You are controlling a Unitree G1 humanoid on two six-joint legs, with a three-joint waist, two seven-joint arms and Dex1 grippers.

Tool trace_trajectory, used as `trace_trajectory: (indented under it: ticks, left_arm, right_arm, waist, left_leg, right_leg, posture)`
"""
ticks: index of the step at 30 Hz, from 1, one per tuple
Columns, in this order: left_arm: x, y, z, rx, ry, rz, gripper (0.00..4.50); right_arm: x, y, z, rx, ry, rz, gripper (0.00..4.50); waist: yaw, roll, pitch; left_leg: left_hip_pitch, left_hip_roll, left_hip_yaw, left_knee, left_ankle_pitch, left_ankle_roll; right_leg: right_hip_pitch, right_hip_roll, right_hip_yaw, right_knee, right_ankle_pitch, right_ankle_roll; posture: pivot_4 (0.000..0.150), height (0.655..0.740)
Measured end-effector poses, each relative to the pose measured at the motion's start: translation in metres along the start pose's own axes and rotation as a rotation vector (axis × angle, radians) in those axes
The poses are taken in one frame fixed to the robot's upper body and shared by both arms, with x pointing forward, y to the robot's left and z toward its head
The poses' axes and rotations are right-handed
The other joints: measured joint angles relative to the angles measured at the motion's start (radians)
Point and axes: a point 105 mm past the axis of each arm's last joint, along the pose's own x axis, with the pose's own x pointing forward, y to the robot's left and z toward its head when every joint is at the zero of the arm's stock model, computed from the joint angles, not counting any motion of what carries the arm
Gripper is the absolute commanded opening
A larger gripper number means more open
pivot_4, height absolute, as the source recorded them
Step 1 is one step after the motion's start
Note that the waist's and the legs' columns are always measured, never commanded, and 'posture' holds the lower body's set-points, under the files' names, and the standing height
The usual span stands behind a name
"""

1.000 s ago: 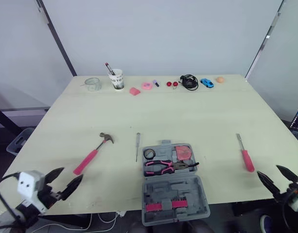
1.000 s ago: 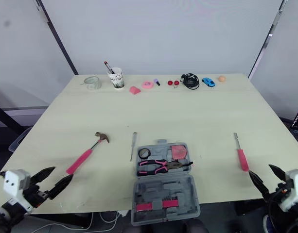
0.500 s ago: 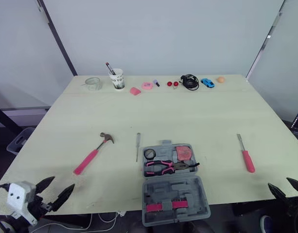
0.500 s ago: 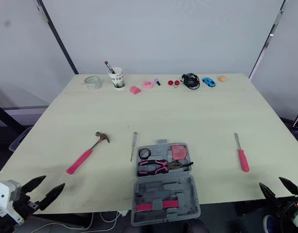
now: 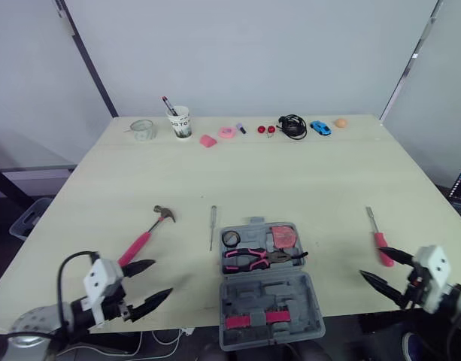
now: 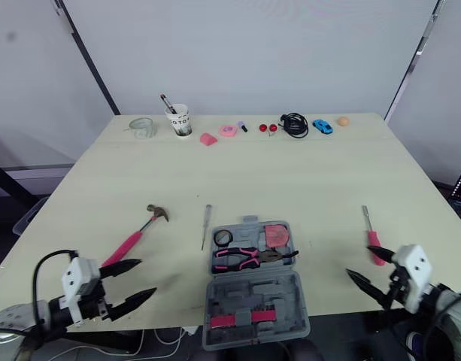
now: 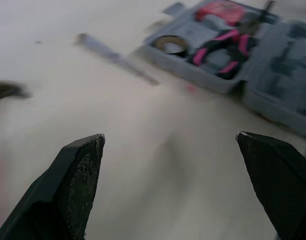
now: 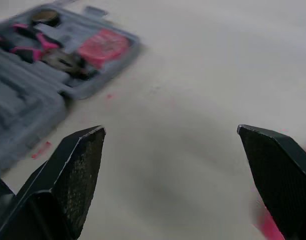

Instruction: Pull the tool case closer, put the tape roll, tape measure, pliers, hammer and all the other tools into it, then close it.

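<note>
Both claws have come up over the table (image 5: 290, 173) edge, each spread wide and empty.
Left claw (image 5: 161, 277) hovers just beside the hammer (image 5: 144, 239) handle, and right claw (image 5: 371, 262) just beside the screwdriver (image 5: 379, 241). Between them the open case (image 5: 269, 286) sits at the near edge, holding pliers (image 5: 260, 258), tape roll (image 5: 231, 238) and tape measure (image 5: 285, 236). A thin driver (image 5: 213, 226) lies just left. I'd square the left claw across mid-handle before pinching. The head view gives me the whole hammer. My left wrist view puts its head off beside the fingers, so I'm not lined up.

Grey tool case (image 5: 269, 295); pink-handled hammer (image 5: 144, 239); black-pink pliers (image 5: 260, 258).
</note>
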Motion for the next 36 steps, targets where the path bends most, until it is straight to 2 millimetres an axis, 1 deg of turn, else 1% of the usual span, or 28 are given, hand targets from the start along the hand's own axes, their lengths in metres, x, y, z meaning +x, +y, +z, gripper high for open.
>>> trace_trajectory:
  ticks: [1,2,3,4,5,7,10,12,14,15,17,18,22,30,36]
  left_arm:
    - [0.003,-0.002,0.0,0.002,-0.001,-0.015,4.5]
    - [0.009,-0.005,0.001,0.008,0.005,-0.047,4.5]
    - [0.011,-0.005,0.001,0.009,0.009,-0.057,4.5]
    - [0.014,-0.006,0.001,0.009,0.014,-0.076,4.5]
    - [0.022,-0.008,0.004,0.015,0.008,-0.106,4.5]
    - [0.029,-0.011,0.005,0.03,0.009,-0.15,4.5]
    - [0.034,-0.014,-0.002,0.024,0.041,-0.187,3.64]
    - [0.042,-0.014,-0.005,0.022,0.06,-0.22,2.6]
    - [0.047,-0.014,-0.007,0.032,0.072,-0.241,1.65]
    - [0.049,-0.015,-0.009,0.03,0.078,-0.259,0.98]
    - [0.051,-0.016,-0.01,0.029,0.084,-0.275,0.21]
    - [0.054,-0.017,-0.011,0.027,0.089,-0.292,0.02]
    - [0.06,-0.021,-0.013,0.03,0.103,-0.342,0.02]
    - [0.072,-0.014,-0.019,0.048,0.137,-0.361,0.02]
    - [0.077,-0.016,-0.022,0.039,0.146,-0.379,0.02]
  right_arm:
    - [0.005,0.003,0.002,-0.008,-0.003,0.024,4.45]
    - [0.017,0.008,0.007,-0.027,0.002,0.081,4.45]
    - [0.02,0.01,0.008,-0.035,0.006,0.098,4.45]
    - [0.029,0.011,0.01,-0.051,0.013,0.134,4.45]
    - [0.04,0.015,0.014,-0.07,0.013,0.179,4.23]
    - [0.052,0.021,0.015,-0.094,0.024,0.237,3.58]
    - [0.061,0.022,0.008,-0.104,0.064,0.276,2.04]
    - [0.068,0.024,0.002,-0.108,0.099,0.314,0.93]
    - [0.072,0.025,-0.001,-0.123,0.116,0.339,0.01]
    - [0.075,0.026,-0.004,-0.138,0.131,0.357,0.0]
    - [0.076,0.026,-0.007,-0.145,0.147,0.367,0.0]
    - [0.077,0.025,-0.01,-0.149,0.161,0.374,0.0]
    - [0.082,0.028,-0.016,-0.173,0.187,0.411,0.0]
    - [0.098,0.039,-0.02,-0.213,0.186,0.478,0.0]
    - [0.101,0.044,-0.024,-0.219,0.193,0.494,0.0]
  waist:
    - [0.0,0.0,0.0]
    - [0.001,0.0,0.0]
    - [0.001,0.0,0.0]
    - [0.0,0.0,0.0]
    - [0.0,0.001,0.001]
    - [0.001,0.0,0.001]
    - [0.003,0.0,0.001]
    - [0.004,0.0,0.001]
    - [0.003,0.0,0.001]
    - [0.002,0.0,0.001]
    - [0.001,0.0,0.001]
    - [0.001,0.0,0.001]
    - [0.002,0.001,0.001]
    - [0.001,0.0,0.001]
    - [0.001,0.001,0.001]
  left_leg:
    - [0.0,0.0,0.0,0.0,0.0,0.0]
    - [-0.001,0.0,0.0,0.0,0.0,0.0]
    - [-0.001,0.0,0.0,0.0,0.0,0.0]
    - [-0.001,0.0,0.0,0.001,0.0,0.0]
    - [-0.001,-0.001,-0.001,0.002,0.0,0.0]
    - [-0.001,-0.001,-0.001,0.002,0.0,0.0]
    - [-0.001,-0.002,-0.001,0.002,0.0,0.0]
    - [-0.002,-0.002,0.0,0.003,0.0,0.0]
    - [-0.002,-0.003,0.001,0.003,0.0,0.0]
    - [-0.002,-0.003,0.001,0.003,0.0,0.0]
    - [-0.002,-0.003,0.0,0.003,0.0,0.0]
    - [-0.002,-0.003,0.001,0.003,0.0,0.0]
    - [-0.002,-0.003,0.001,0.003,0.0,0.0]
    - [-0.002,-0.003,0.002,0.004,0.0,0.0]
    - [-0.002,-0.003,0.001,0.004,0.0,0.0]
  right_leg:
    - [0.0,0.0,0.0,0.0,0.0,0.0]
    - [0.001,0.004,-0.001,0.0,0.0,0.0]
    - [0.001,0.005,-0.001,0.0,0.0,0.0]
    - [0.001,0.005,-0.001,0.0,0.0,0.0]
    - [0.001,0.005,-0.001,0.0,0.0,0.0]
    - [0.002,0.006,-0.002,0.001,0.0,0.0]
    - [0.002,0.006,-0.003,0.0,0.0,0.0]
    - [0.002,0.006,-0.004,0.0,0.0,0.0]
    - [0.002,0.007,-0.004,0.001,0.0,0.0]
    - [0.002,0.007,-0.004,0.001,0.0,0.0]
    - [0.002,0.007,-0.004,0.001,0.0,0.0]
    - [0.002,0.007,-0.004,0.001,0.0,0.001]
    - [0.002,0.008,-0.004,0.001,0.0,0.001]
    - [0.002,0.008,-0.004,0.002,0.0,0.001]
    - [0.002,0.008,-0.004,0.003,0.0,0.001]
  posture:
    - [0.15,0.74]
    - [0.15,0.74]
    - [0.15,0.74]
    - [0.15,0.74]
    - [0.15,0.74]
    - [0.15,0.74]
    - [0.15,0.74]
    - [0.15,0.74]
    - [0.15,0.74]
    - [0.15,0.74]
    - [0.15,0.74]
    - [0.15,0.74]
    - [0.15,0.74]
    - [0.15,0.74]
    - [0.15,0.74]
